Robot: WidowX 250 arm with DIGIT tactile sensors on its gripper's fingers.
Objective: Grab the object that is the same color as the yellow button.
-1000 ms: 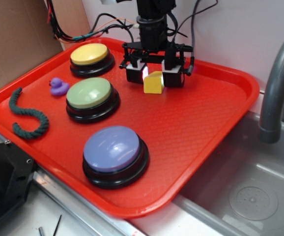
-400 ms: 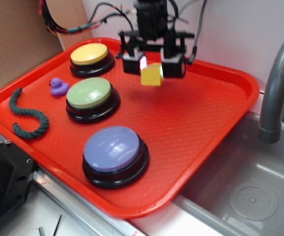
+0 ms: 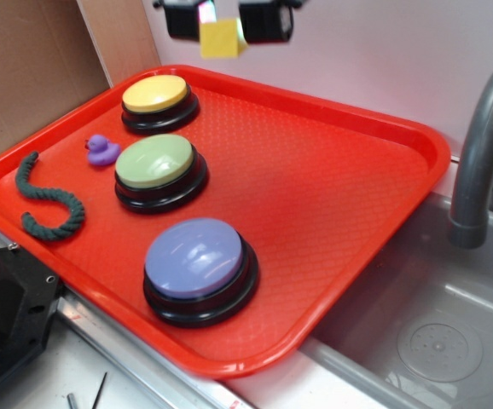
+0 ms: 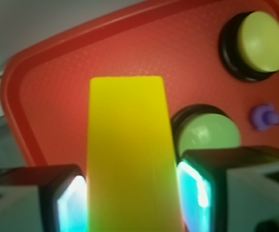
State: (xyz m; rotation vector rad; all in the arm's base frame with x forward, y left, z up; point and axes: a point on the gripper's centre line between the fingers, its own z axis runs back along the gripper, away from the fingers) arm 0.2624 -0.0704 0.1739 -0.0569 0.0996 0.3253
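Red tray (image 3: 357, 196) carries blue-purple button (image 3: 200, 260), green button (image 3: 157, 164), yellow button (image 3: 155, 94), green rope (image 3: 46, 204) and purple duck (image 3: 101, 149). Gripper (image 3: 221, 21) hangs above the tray's far edge — fingers (image 4: 197, 188) clamped on the yellow wedge block (image 3: 219, 38), apparently clear of the tray.

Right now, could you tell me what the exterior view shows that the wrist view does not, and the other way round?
Only the exterior view shows the blue-purple button, the green rope and the faucet. Only the wrist view shows up close the fingers pressing on both sides of the yellow block. Both show the block held above the red tray, the yellow button, the green button and the purple duck.
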